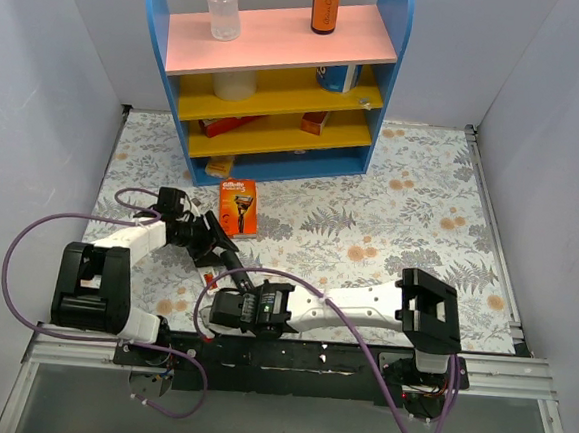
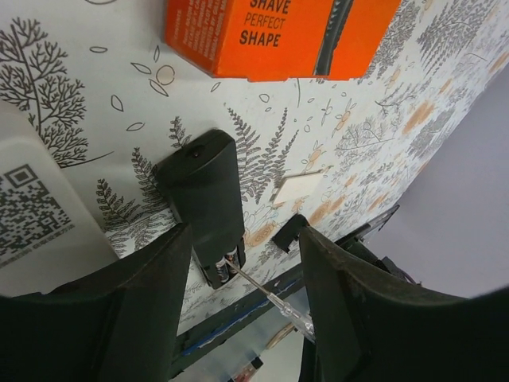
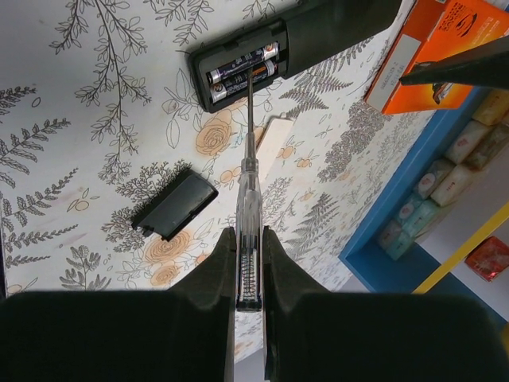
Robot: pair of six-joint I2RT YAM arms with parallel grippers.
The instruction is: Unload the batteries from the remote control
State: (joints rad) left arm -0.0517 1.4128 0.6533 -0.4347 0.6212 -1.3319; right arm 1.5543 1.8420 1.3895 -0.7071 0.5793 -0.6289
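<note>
Down on the flowered table (image 1: 399,225) lies an orange razor package (image 2: 278,32) printed "SHAVE PERFECT SHAPE". Nearer than it is a black remote (image 2: 203,199) with its compartment open. Two batteries (image 3: 242,68) sit inside, side by side, dark with orange-red markings; their print is too small to read. The loose cover (image 3: 175,205) lies near the remote. The right gripper (image 3: 248,243) is clamped on a clear-handled screwdriver (image 3: 248,199) whose tip reaches the batteries. The left gripper (image 2: 242,239) stands wide astride the remote.
</note>
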